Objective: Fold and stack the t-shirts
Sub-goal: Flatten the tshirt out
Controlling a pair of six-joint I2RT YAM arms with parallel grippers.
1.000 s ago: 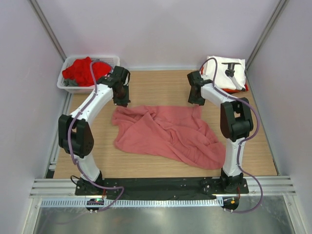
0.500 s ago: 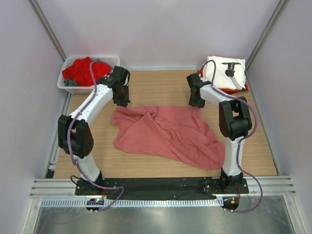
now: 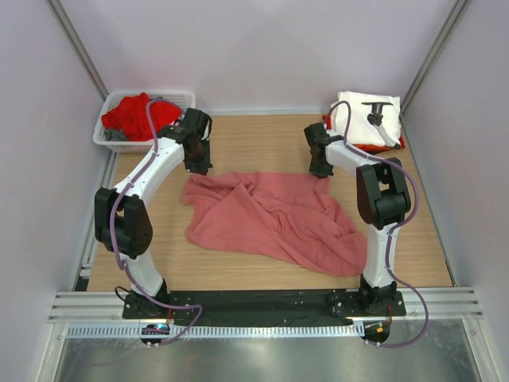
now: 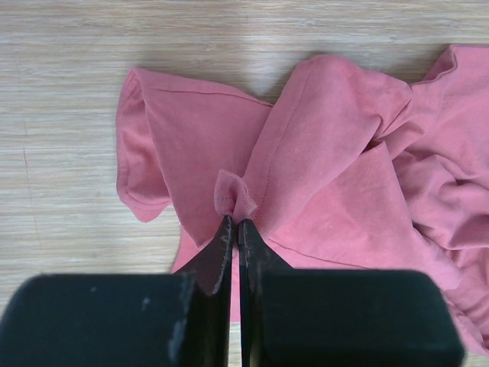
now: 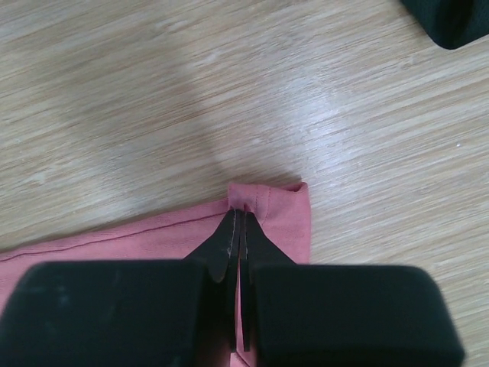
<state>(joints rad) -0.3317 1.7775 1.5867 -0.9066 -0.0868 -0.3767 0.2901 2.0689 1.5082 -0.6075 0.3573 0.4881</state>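
Observation:
A large salmon-pink t-shirt (image 3: 274, 219) lies crumpled across the middle of the table. My left gripper (image 3: 199, 167) is shut on a pinched fold near its far left corner; the wrist view shows the fold (image 4: 234, 197) at the fingertips (image 4: 235, 222). My right gripper (image 3: 321, 173) is shut on the shirt's far right corner, with the hem (image 5: 283, 200) pinched at the fingertips (image 5: 239, 216). A folded white t-shirt with black print (image 3: 367, 119) lies on a red one at the far right. A red t-shirt (image 3: 137, 113) fills the basket.
A white plastic basket (image 3: 184, 97) stands at the far left corner with grey cloth beside the red. Pale walls enclose the table on three sides. Bare wood (image 3: 258, 143) shows behind the pink shirt.
My right gripper has lowered a little and shut on the shirt's far right corner. My left gripper has stayed in place.

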